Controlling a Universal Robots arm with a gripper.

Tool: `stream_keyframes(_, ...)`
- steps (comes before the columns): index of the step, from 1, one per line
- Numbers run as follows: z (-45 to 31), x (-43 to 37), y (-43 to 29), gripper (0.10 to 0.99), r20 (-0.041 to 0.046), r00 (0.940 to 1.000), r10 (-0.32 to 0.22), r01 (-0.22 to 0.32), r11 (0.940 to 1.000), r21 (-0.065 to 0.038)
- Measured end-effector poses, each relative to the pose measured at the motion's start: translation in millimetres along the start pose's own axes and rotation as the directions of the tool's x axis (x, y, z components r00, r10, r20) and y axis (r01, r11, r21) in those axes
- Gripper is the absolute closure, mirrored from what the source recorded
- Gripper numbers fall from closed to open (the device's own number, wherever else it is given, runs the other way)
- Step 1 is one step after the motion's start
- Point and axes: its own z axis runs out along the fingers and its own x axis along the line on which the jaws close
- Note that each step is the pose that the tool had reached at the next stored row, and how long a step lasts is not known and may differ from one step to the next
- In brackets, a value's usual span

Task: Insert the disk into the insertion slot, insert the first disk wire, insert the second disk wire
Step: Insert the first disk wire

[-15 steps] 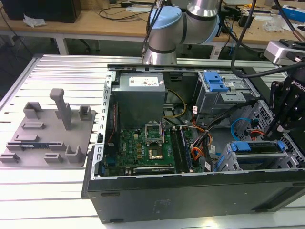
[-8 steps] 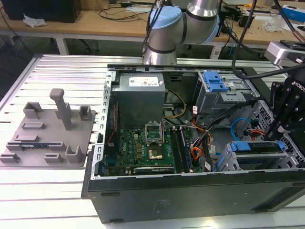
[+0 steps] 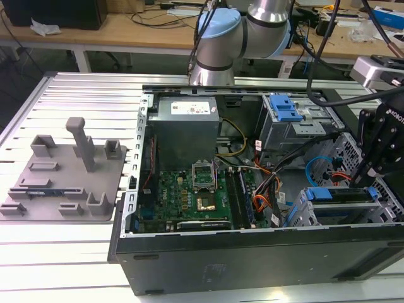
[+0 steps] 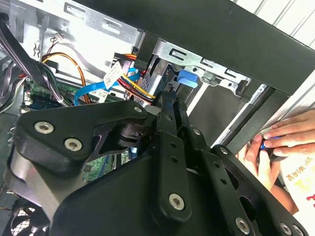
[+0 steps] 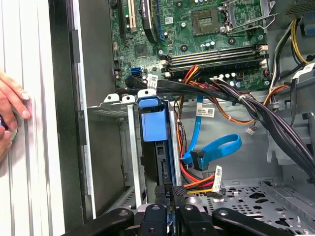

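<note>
We noted the fingers (image 5: 189,219) pinched shut on a wire plug (image 5: 165,192) just short of the disk (image 5: 152,128), seated in the insertion slot (image 5: 106,112), its long axis straight ahead of them.

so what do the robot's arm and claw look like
The arm is silver metal tubing with pale blue caps on its rounded joints. Thick black cables loop across to its wrist end. The claw is matte black, built from flat linked bars pinned together with silver screws.
</note>
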Motion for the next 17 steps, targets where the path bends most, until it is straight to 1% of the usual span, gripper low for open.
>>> stream_keyframes(17, 2.6, -0.1, 0.3, 0.922, -0.0003, 1.0, 0.0, 0.0, 1.0, -0.001)
